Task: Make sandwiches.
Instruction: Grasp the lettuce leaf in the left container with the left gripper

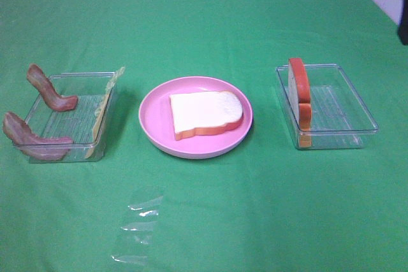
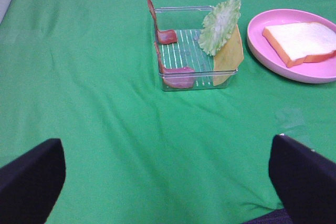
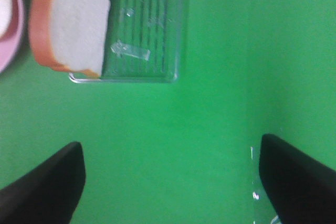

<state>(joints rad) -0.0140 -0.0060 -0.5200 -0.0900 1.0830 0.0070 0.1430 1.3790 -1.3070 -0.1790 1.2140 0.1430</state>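
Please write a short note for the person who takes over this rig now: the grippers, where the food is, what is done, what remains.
Grippers: left gripper open and empty; right gripper open and empty.
One bread slice lies on the plate.
Two bacon strips, lettuce and cheese lean in the left tray.
The second slice stands in the right tray.
Done: base slice placed.
To do: add the fillings, then the second slice.
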